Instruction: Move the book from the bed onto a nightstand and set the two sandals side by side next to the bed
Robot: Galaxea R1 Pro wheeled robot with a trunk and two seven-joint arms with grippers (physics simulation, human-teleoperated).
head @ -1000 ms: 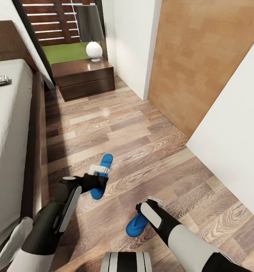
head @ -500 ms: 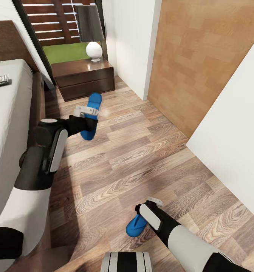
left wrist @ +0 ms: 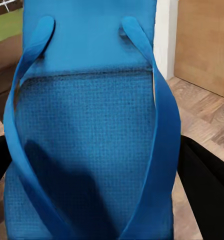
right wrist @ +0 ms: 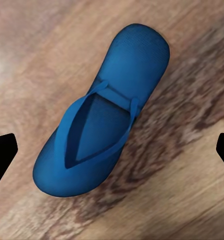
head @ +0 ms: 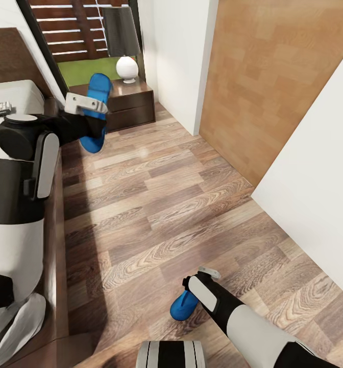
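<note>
the left gripper (head: 92, 110) grips one blue sandal (head: 96, 112) in the air beside the bed (head: 51, 168), in front of the nightstand (head: 133, 105). the right gripper (head: 192, 286), fingers spread, hovers over the other sandal (right wrist: 102, 135) lying on the plank floor (head: 166, 204).

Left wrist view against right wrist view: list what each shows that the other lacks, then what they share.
Left wrist view alone: the bright blue flat sandal seen close up, held between the left gripper's dark jaws, with a white wall edge and a light wooden panel behind. Right wrist view alone: the second bright blue sandal lying whole on the floor, the right gripper's jaws spread wide of it. Shared: a blue sandal, the wood-plank floor.
</note>
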